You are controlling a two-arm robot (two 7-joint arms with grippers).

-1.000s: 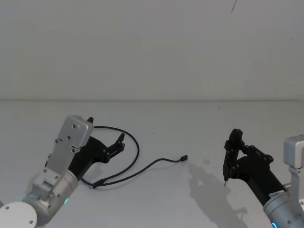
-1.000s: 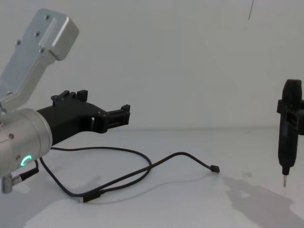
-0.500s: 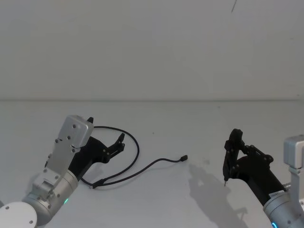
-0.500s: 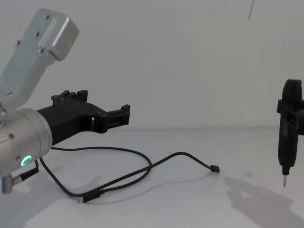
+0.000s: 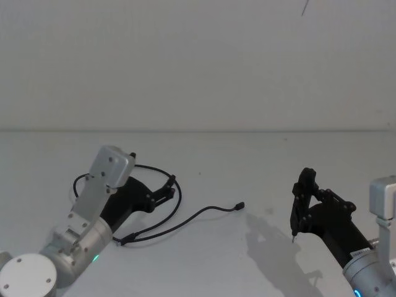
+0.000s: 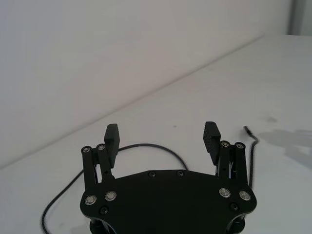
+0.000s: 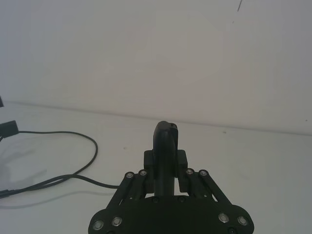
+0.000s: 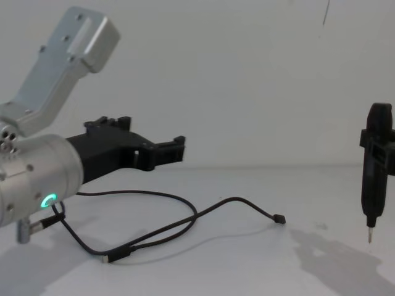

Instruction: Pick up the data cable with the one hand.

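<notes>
The data cable (image 5: 204, 211) is a thin black cord lying in a loop on the white table, with a small plug (image 5: 240, 205) at its right end. My left gripper (image 5: 168, 185) is black, on a silver wrist with a green ring. It hovers open just above the loop's right side with nothing between its fingers. In the left wrist view the left gripper (image 6: 161, 139) has its fingers wide apart, and the cable (image 6: 146, 145) curves on the table beyond them. From the chest, the left gripper (image 8: 179, 150) sits above the cable (image 8: 234, 199).
My right gripper (image 5: 302, 193) stays at the right, shut on a slim black pen-like tool (image 8: 373, 179) that points its metal tip down above the table. A short lead with a metal plug (image 8: 29, 228) hangs at my left wrist. A bare white table (image 5: 247, 161) and wall lie beyond.
My left arm has swung forward and to the right, which carries the open gripper over the cable loop. The cable and the right arm have not moved.
</notes>
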